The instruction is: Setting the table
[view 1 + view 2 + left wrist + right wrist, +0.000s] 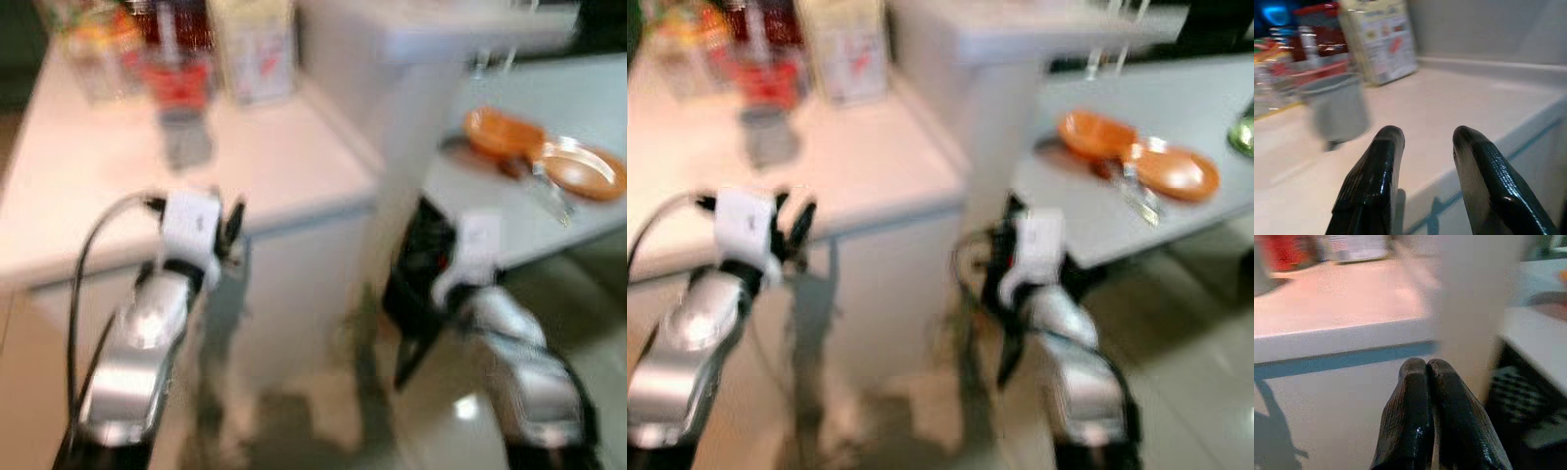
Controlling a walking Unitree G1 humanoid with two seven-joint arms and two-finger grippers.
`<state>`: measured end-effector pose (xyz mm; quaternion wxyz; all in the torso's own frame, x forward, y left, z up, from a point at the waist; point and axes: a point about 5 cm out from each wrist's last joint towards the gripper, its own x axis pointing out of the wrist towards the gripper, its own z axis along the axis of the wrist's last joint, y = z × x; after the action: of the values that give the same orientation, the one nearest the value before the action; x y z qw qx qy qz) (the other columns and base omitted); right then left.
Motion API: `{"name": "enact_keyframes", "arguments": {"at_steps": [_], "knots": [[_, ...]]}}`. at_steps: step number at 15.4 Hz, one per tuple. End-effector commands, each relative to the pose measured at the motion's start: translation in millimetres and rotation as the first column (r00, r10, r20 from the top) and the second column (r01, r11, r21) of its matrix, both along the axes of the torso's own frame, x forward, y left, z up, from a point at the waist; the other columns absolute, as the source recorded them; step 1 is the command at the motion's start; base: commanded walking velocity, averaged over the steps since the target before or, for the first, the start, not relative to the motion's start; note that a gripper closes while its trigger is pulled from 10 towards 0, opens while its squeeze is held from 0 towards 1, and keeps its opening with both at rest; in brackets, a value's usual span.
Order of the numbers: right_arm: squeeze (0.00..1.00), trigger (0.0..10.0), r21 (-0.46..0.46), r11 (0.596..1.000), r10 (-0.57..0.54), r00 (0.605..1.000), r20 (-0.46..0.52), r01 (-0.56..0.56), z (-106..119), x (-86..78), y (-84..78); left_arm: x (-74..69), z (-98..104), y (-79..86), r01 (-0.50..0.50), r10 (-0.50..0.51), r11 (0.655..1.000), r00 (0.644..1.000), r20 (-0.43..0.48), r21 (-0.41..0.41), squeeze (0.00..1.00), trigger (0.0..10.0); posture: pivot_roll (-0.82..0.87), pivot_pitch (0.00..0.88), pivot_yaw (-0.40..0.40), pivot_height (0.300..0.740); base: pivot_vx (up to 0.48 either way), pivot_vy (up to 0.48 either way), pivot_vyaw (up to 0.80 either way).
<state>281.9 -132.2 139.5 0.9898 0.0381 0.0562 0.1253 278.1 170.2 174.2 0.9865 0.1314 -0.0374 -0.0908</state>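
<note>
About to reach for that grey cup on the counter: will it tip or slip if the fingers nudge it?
The grey cup looks taller than wide, so a high nudge may tip it. It seems plain and smooth, so possibly slippery. Blur hides whether it is full, so its weight is unclear.

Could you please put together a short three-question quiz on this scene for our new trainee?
1. True or false: the left gripper holds the grey cup.
2. Which surface carries the orange bowl and the orange plate? A) the white counter B) the grey table on the robot's right C) the floor
3. Fill in: the right gripper's fingers are pressed ____.

Key
1. False: its fingers are apart with nothing between them, and the cup stands on the counter beyond them.
2. B.
3. Together, with nothing in them.
</note>
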Motion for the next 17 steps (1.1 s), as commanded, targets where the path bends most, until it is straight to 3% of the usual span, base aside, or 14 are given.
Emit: {"name": "enact_keyframes", "arguments": {"at_steps": [1,4,6,9,13,14,17], "knots": [[0.0,10.0,-0.014,1.0,-0.01,1.0,0.025,0.01,4.0,1.5,-2.7,1.0,2.4,-0.8,-0.003,0.003,1.0,1.0,0.016,0.0,0.0,10.0,0.08,0.0,-0.038,0.74,0.0,0.371,0.0],[0.0,10.0,-0.025,1.0,-0.005,1.0,0.028,0.005,4.2,0.8,-5.0,2.7,5.5,-2.4,0.001,-0.001,1.0,0.999,0.042,-0.01,0.0,10.0,0.07,0.0,-0.034,0.74,0.0,0.246,0.0],[0.0,10.0,-0.029,0.999,-0.021,0.999,0.031,0.021,3.9,2.9,-10.0,4.4,6.3,-7.0,-0.003,0.001,0.999,0.999,0.052,0.039,0.0,10.0,0.07,0.0,-0.034,0.74,0.0,-0.24,0.0],[0.0,10.0,-0.017,1.0,-0.017,0.999,0.041,0.017,5.6,5.3,-4.4,7.9,7.5,1.6,-0.08,0.08,0.997,0.995,0.053,0.003,0.0,10.0,0.07,0.0,-0.031,0.74,0.0,-0.16,0.0],[0.0,10.0,-0.03,0.999,-0.017,0.998,0.063,0.019,10.0,7.2,-6.6,14.2,13.7,1.7,-0.109,0.112,0.993,0.99,0.083,-0.034,0.0,10.0,0.06,0.0,-0.029,0.74,0.0,0.0,0.0],[0.0,10.0,-0.04,0.999,-0.023,0.997,0.072,0.025,11.1,9.1,-7.8,14.9,15.3,0.5,-0.099,0.099,0.995,0.991,0.088,-0.007,0.0,10.0,0.07,0.0,-0.032,0.74,0.0,0.0,0.0],[0.0,10.0,-0.045,0.999,-0.02,0.996,0.084,0.024,12.3,12.3,-2.7,18.7,22.7,3.5,-0.084,0.082,0.996,0.992,0.1,0.008,0.0,10.0,0.07,0.0,-0.03,0.74,0.191,0.0,0.73]]}}
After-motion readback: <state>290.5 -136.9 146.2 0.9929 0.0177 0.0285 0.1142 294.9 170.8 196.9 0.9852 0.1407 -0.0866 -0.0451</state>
